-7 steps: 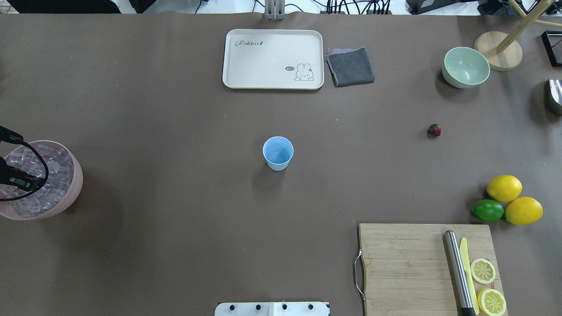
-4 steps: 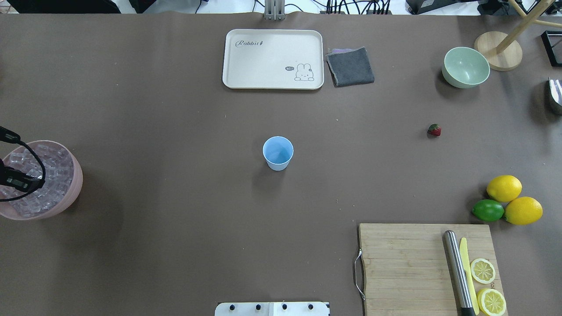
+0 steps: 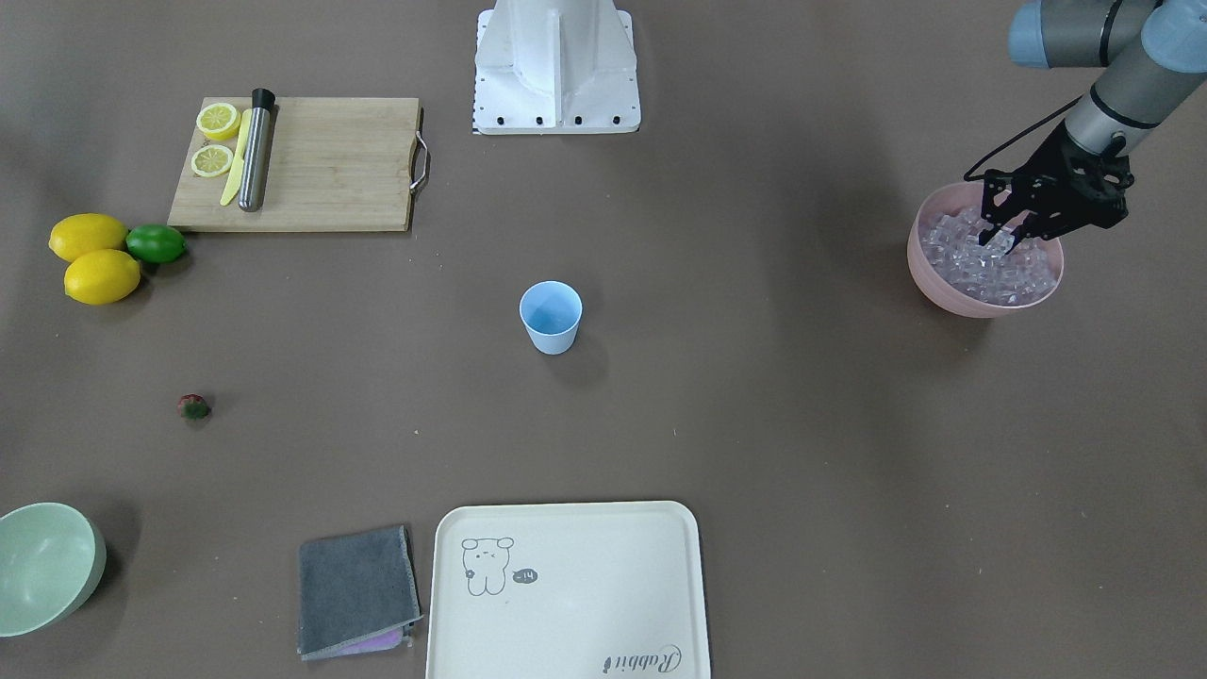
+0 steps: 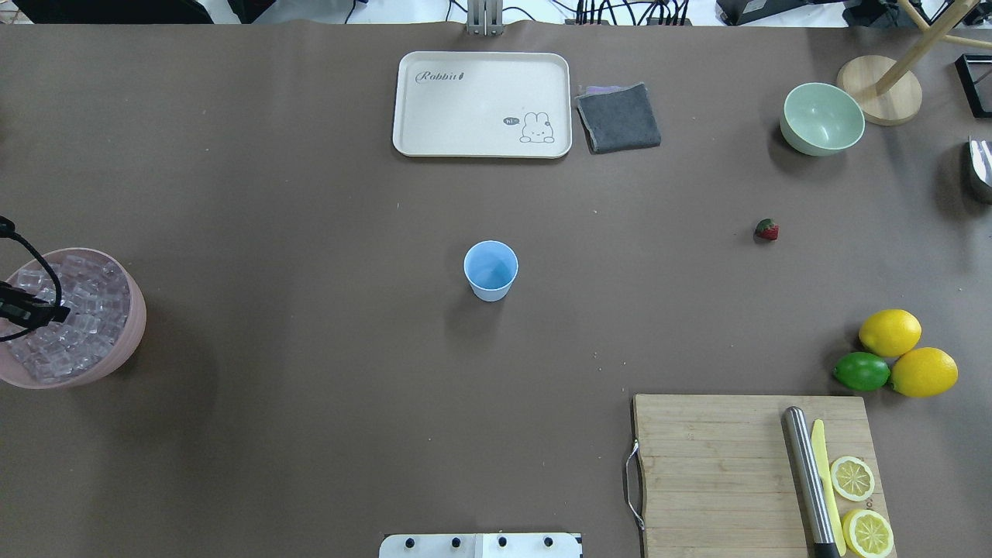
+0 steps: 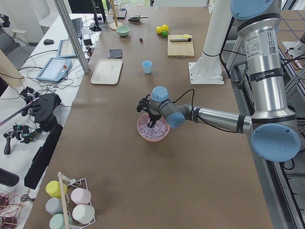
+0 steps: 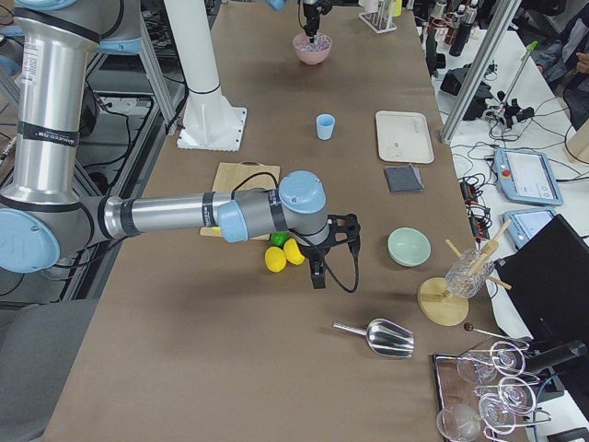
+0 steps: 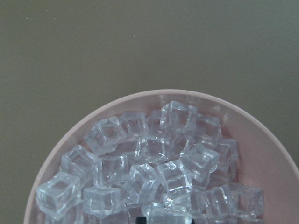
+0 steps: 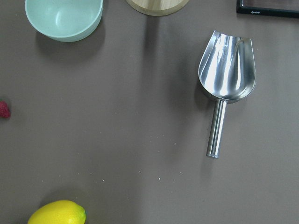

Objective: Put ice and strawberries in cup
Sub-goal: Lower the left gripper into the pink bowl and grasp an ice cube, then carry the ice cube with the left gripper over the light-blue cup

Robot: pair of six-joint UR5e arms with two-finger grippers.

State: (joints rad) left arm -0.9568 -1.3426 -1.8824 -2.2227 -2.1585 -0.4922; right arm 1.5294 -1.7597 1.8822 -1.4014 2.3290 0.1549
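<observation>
The light blue cup [image 4: 490,270] stands upright and empty at mid-table, also in the front view [image 3: 551,316]. The small red strawberry [image 4: 766,229] lies alone to its right, at the left edge of the right wrist view [image 8: 3,109]. The ice [image 7: 154,172] fills a pink bowl [image 3: 952,292] at the table's left end. My left gripper [image 3: 998,240] is mostly closed, fingers pointing down over the ice, most likely holding a cube. My right gripper [image 6: 317,276] hangs above the table near the lemons; it is open.
A metal scoop [image 8: 226,70] lies under the right wrist. A pale green bowl [image 4: 821,118], wooden stand [image 4: 880,89], cream tray [image 4: 482,105] and grey cloth [image 4: 618,118] line the far edge. Two lemons, a lime [image 4: 861,371] and a cutting board [image 4: 713,465] with tools sit front right.
My left gripper has moved up a little over the ice bowl, leaving more cubes uncovered in the overhead view. Everything else has stayed put.
</observation>
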